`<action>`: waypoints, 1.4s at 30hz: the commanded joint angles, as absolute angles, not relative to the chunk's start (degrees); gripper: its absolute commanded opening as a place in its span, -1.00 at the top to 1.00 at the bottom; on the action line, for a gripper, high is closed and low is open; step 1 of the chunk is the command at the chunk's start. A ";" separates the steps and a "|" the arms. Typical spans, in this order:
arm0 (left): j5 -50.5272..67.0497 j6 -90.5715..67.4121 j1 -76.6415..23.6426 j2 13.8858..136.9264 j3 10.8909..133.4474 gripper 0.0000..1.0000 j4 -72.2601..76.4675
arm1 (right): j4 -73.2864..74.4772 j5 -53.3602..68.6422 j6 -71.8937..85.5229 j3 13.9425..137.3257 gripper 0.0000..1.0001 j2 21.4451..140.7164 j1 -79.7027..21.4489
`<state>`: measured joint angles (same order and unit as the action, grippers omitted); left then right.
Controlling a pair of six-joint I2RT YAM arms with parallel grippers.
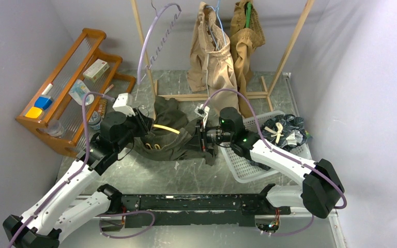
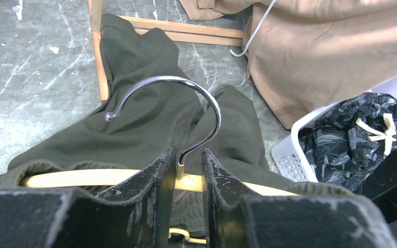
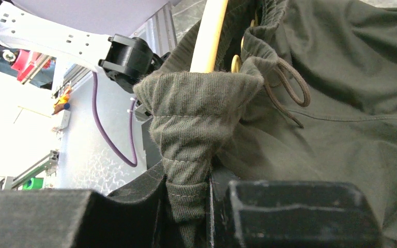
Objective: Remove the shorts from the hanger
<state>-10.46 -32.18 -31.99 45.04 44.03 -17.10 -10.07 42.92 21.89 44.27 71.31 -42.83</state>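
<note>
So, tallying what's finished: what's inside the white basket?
Navy leaf-print shorts with a pale drawstring lie in the basket. Anything beneath them is covered, so I can't tell whether more is in there.

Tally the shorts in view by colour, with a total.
olive green shorts: 1
navy leaf-print shorts: 1
light beige shorts: 1
tan-brown shorts: 1
Total: 4
</note>
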 commanded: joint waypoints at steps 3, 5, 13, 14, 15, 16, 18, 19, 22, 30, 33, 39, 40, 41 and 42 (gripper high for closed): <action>-12.28 -31.69 -32.23 43.81 43.44 0.55 -17.29 | -15.42 45.52 22.57 45.97 1.00 70.14 -43.31; -13.06 -32.07 -32.21 43.37 43.26 0.65 -17.71 | -15.39 45.73 22.61 46.17 1.00 70.19 -43.25; -15.04 -31.99 -32.20 41.69 43.32 0.86 -18.61 | -14.13 47.74 22.47 47.42 0.74 71.01 -43.29; -15.34 -31.74 -32.25 41.56 43.45 0.86 -18.75 | -13.31 47.76 22.15 47.91 0.63 71.09 -43.25; -15.71 -31.61 -32.17 41.37 43.54 0.86 -18.92 | -12.02 47.66 21.86 48.59 0.54 71.21 -43.24; -15.95 -31.43 -32.21 41.26 43.58 0.86 -19.05 | -10.94 47.57 21.55 49.13 0.42 71.36 -43.30; -16.09 -30.75 -32.26 40.98 43.66 0.86 -19.14 | -8.99 47.55 20.77 50.17 0.13 71.44 -43.24; -16.11 -30.44 -32.21 40.89 43.83 0.86 -19.39 | -8.24 47.36 20.55 50.57 -0.05 71.45 -43.26; -16.34 -29.82 -32.23 41.16 44.47 0.86 -20.25 | -6.39 46.69 19.69 51.55 -0.30 71.24 -43.25; -16.87 -29.79 -32.25 41.32 45.43 0.86 -21.96 | 1.87 38.93 14.63 55.61 -0.63 72.61 -43.49; -17.15 -29.79 -32.26 40.97 45.56 0.86 -22.08 | 4.79 32.88 12.66 56.55 -0.66 72.45 -43.59; -17.48 -29.20 -32.21 41.40 46.13 0.86 -22.16 | 5.69 36.05 11.76 60.16 -0.60 75.35 -44.25; -17.49 -29.07 -32.17 41.77 46.33 0.86 -22.27 | 5.60 36.41 11.82 60.62 -0.55 75.94 -44.74; -17.60 -28.94 -32.25 42.16 46.65 0.86 -22.55 | 5.36 36.54 11.78 60.86 -0.49 76.43 -45.33; -17.82 -28.85 -32.23 42.61 46.97 0.86 -22.91 | 5.10 36.75 11.57 61.02 -0.42 76.85 -45.89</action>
<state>-16.38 -29.98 -32.10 42.09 43.46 -23.88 4.64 35.42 12.93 58.89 75.18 -43.99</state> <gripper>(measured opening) 0.087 0.762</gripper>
